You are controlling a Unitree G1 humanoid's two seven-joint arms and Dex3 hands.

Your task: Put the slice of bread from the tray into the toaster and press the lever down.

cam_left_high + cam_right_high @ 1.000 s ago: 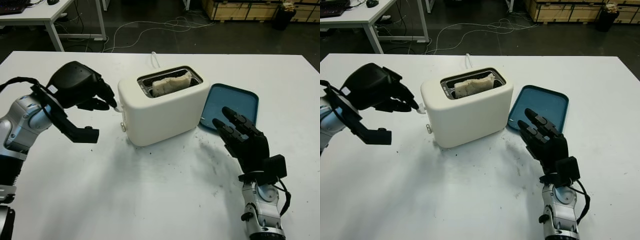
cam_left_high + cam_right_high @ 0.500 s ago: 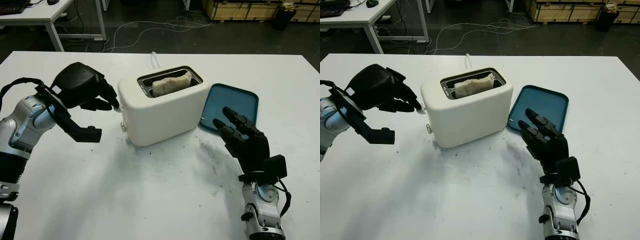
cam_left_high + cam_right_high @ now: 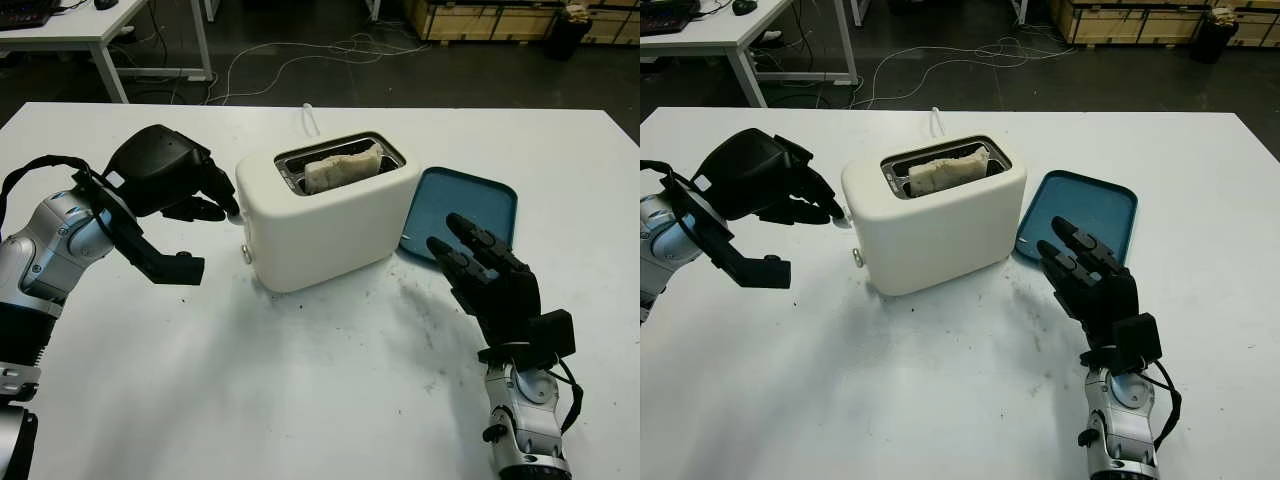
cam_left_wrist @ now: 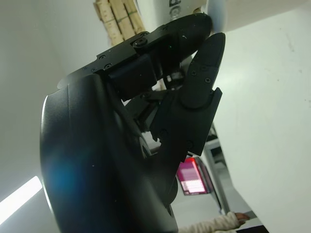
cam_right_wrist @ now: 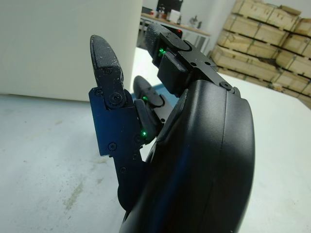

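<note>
A cream toaster [image 3: 325, 225] stands mid-table with the slice of bread [image 3: 342, 168] sitting in its slot, the top edge showing. The white lever knob [image 3: 236, 214] sticks out of the toaster's left end, high up. My left hand [image 3: 220, 204] is at that end, its black fingers curled with the tips closed on the knob [image 4: 216, 12]. The blue tray [image 3: 475, 200] lies bare to the right of the toaster. My right hand [image 3: 450, 235] is open, held up in front of the tray's near edge, apart from the toaster.
The white table [image 3: 300, 380] has dark crumbs and smudges in front of the toaster. A white cord [image 3: 310, 120] runs off behind the toaster. Beyond the table edge are a desk [image 3: 100, 30], floor cables and wooden crates [image 3: 480, 18].
My left hand has edged a little right onto the lever knob. The lever stays high, the bread has not sunk, and the right hand has not moved.
</note>
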